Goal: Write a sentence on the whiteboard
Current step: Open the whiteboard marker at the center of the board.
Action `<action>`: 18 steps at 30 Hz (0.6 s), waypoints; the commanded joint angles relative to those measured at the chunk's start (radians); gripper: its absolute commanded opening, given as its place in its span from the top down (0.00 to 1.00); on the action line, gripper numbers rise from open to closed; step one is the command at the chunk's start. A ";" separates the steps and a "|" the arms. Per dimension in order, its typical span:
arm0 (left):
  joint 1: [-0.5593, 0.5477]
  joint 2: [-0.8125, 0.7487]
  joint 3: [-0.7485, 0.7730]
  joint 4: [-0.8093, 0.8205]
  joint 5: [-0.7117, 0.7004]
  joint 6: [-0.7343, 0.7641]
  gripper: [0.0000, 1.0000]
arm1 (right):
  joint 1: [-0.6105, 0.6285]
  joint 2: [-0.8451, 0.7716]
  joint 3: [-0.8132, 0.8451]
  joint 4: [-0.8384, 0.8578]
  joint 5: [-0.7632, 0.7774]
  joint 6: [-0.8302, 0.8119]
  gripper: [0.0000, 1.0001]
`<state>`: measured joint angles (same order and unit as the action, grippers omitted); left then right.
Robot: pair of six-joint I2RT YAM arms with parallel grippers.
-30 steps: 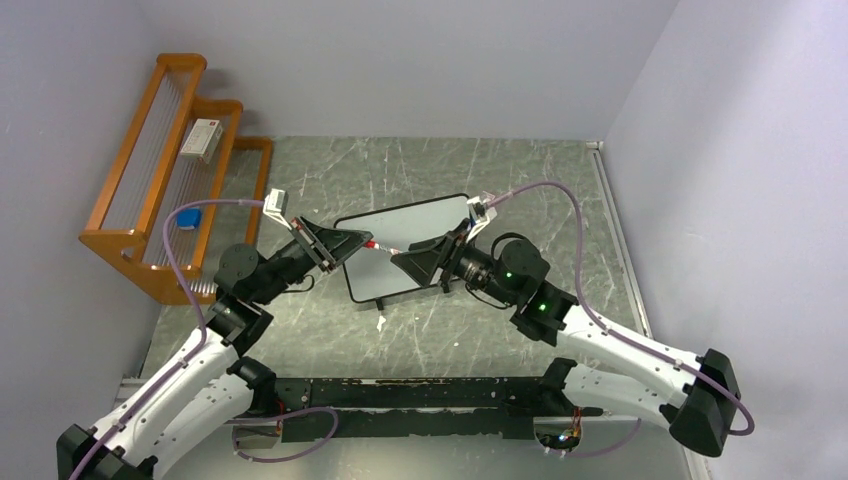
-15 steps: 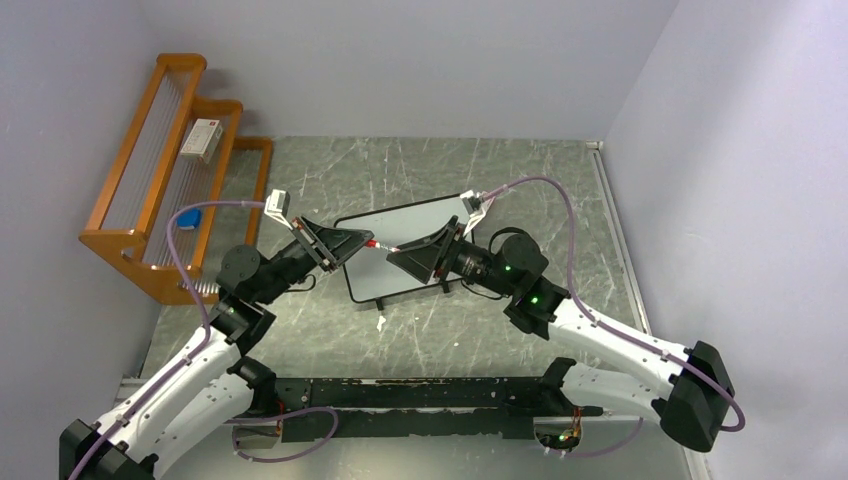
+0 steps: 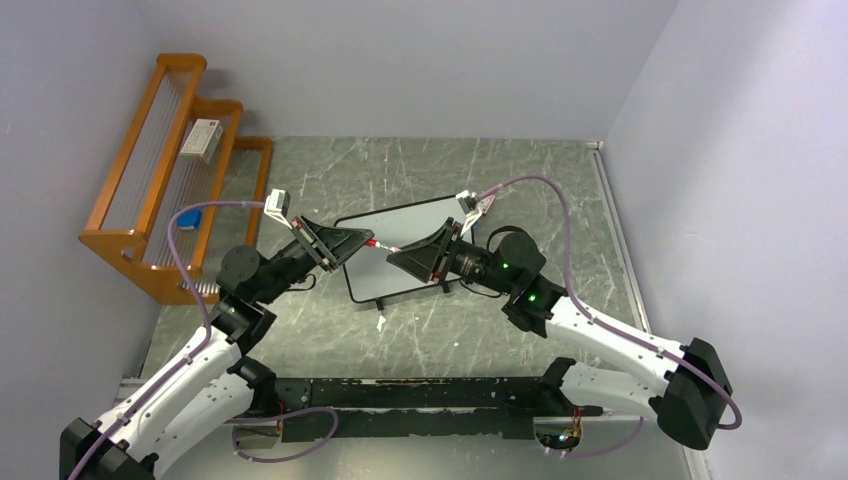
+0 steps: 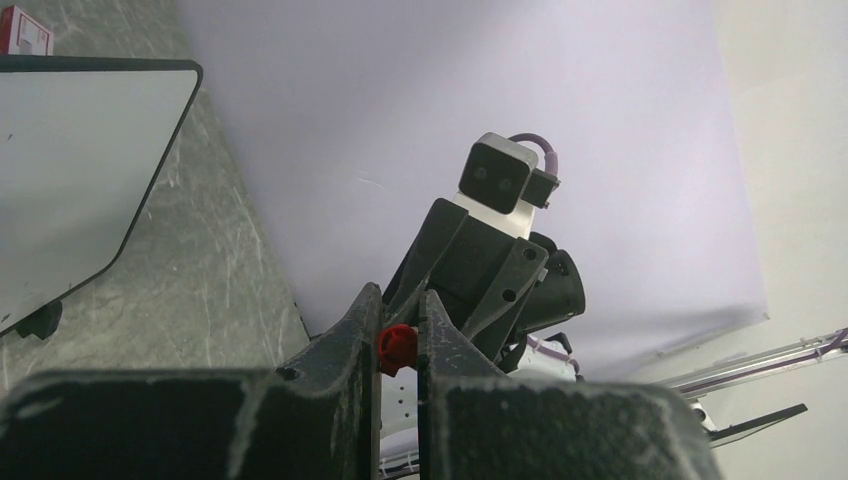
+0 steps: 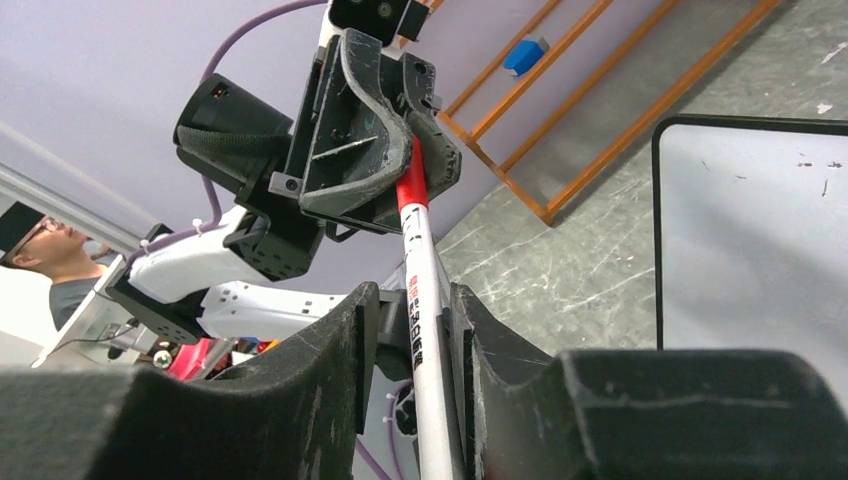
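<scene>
Above the small rectangular whiteboard (image 3: 405,220) with its thin black frame, a slim white-barrelled marker (image 5: 425,330) spans the two arms, and nothing is written yet.
The whiteboard lies flat on the grey marbled table (image 3: 500,170), between the arms and well below their tips; its face shows only a few faint specks, no letters. The left gripper (image 4: 398,310) is clamped on the marker's red cap (image 4: 397,348). The right gripper (image 5: 415,300) has its fingers close on either side of the white barrel, but whether they press on it cannot be told. The task looks barely begun: the cap is still on. Pulling it off, bringing the tip down to the whiteboard and writing the whole sentence all remain.
</scene>
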<state>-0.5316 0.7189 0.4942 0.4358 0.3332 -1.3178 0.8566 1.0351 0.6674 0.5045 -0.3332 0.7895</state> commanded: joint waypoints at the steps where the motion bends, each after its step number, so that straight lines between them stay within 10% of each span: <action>1: 0.003 -0.010 -0.014 0.043 -0.012 -0.012 0.95 | -0.004 -0.003 0.021 0.046 -0.030 0.008 0.65; 18: 0.003 -0.035 -0.048 0.023 -0.042 -0.044 0.95 | -0.006 -0.027 0.006 0.071 -0.024 0.024 0.71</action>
<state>-0.5316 0.6891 0.4587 0.4446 0.3168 -1.3705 0.8536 1.0294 0.6674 0.5129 -0.3416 0.8047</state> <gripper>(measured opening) 0.138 0.318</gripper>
